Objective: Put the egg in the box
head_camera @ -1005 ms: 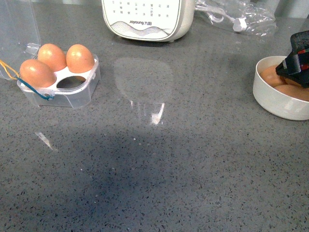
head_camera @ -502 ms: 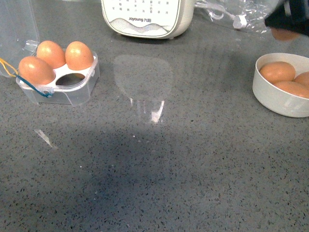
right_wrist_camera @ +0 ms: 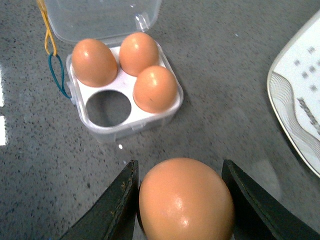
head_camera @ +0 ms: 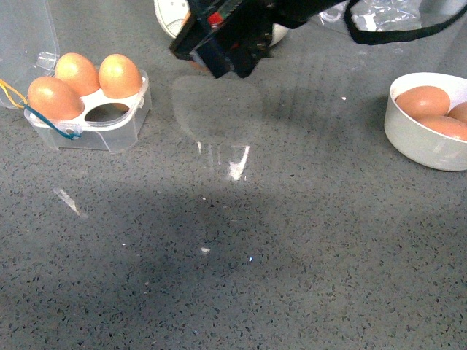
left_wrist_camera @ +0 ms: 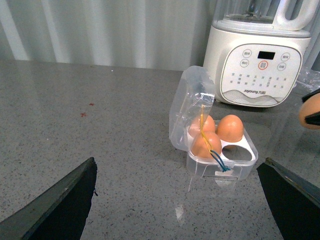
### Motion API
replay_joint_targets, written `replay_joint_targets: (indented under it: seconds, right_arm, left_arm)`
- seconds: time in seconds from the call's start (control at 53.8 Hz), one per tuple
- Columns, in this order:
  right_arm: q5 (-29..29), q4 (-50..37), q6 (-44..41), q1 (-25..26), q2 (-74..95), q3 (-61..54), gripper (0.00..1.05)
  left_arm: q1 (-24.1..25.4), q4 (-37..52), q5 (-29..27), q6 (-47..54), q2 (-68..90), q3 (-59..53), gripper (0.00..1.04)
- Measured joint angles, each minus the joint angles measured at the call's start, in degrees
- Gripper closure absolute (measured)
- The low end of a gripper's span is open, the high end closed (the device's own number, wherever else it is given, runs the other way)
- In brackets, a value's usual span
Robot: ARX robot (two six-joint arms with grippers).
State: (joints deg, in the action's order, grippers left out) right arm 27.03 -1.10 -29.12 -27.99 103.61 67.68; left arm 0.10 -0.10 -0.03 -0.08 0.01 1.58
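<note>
My right gripper [head_camera: 219, 51] hangs above the counter at the back centre, just right of the box [head_camera: 109, 125]. It is shut on the egg [right_wrist_camera: 185, 200], a smooth orange-brown one held between both dark fingers [right_wrist_camera: 117, 200]. In the front view the arm hides that egg. The box [right_wrist_camera: 130, 125] is a clear carton with its lid open, holding three brown eggs and one empty cup [right_wrist_camera: 107, 107]. Seen from the left wrist, the box [left_wrist_camera: 220, 167] lies ahead of my open left gripper [left_wrist_camera: 177, 200], which holds nothing.
A white bowl [head_camera: 419, 138] with more brown eggs stands at the right edge. A white blender base [left_wrist_camera: 260, 70] sits behind the box. A crumpled plastic bag [head_camera: 387, 14] lies at the back right. Yellow and blue ties [right_wrist_camera: 52, 65] trail from the box.
My right gripper has lifted out of the bowl with the egg and swung left across the back of the counter, ending close to the box. The box and its eggs stayed put.
</note>
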Motion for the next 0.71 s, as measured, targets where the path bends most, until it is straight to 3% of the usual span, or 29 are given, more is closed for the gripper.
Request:
replay_joint_targets:
  seconds: [0.428,0.707]
  right_arm:
    - [6.58,-0.77,2.34,-4.87,7.87,8.59,0.62]
    - [5.95,-0.44,4.31,-7.06,10.86,10.58,0.62]
  left_arm:
    - [0.00,0.00,0.00,0.00,0.00,0.00,0.07]
    - [0.00,0.00,0.00,0.00,0.00,0.00,0.07]
